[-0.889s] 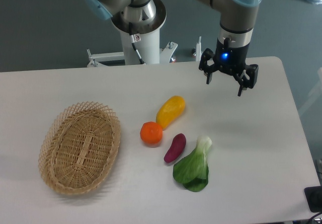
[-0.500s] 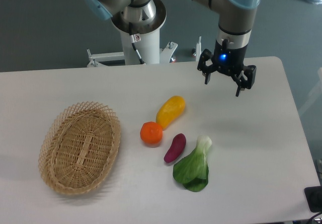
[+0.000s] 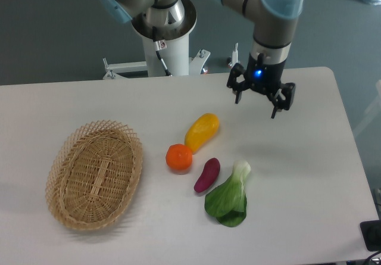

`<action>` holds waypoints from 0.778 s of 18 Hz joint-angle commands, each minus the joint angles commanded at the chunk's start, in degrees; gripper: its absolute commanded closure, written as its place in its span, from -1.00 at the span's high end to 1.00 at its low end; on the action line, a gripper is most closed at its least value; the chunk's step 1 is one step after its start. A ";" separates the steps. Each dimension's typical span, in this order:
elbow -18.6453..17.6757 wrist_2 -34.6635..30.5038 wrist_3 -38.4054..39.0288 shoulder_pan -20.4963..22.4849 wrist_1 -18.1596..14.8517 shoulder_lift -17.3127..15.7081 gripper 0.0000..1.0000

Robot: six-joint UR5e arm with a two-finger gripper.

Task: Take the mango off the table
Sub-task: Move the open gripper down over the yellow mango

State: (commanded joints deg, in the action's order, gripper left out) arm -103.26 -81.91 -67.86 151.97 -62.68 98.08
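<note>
While the gripper (image 3: 255, 103) hangs with fingers apart, well clear of the mango (image 3: 202, 131), nothing is held. The orange (image 3: 179, 158) touches the mango's lower end; a low descent risks knocking it.

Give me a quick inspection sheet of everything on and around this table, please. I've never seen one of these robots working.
Surface: large white-grey table with rounded corners, clean.
Job's things: smooth yellow-orange oval mango lying on the table, untouched.
Clutter: round orange fruit touching the mango's lower end; small purple sweet potato; green leafy bok choy beside it; empty oval wicker basket at left.
Grippers: black two-finger gripper open, empty, in the air up and right of the mango.
Cables: black cable on the white robot pedestal.
Surroundings: grey floor; dark object at the lower right edge.
</note>
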 joint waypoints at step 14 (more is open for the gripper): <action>-15.13 -4.74 0.10 -5.28 10.91 3.00 1.00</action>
State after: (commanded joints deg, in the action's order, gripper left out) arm -118.39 -86.65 -67.76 146.69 -51.77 101.07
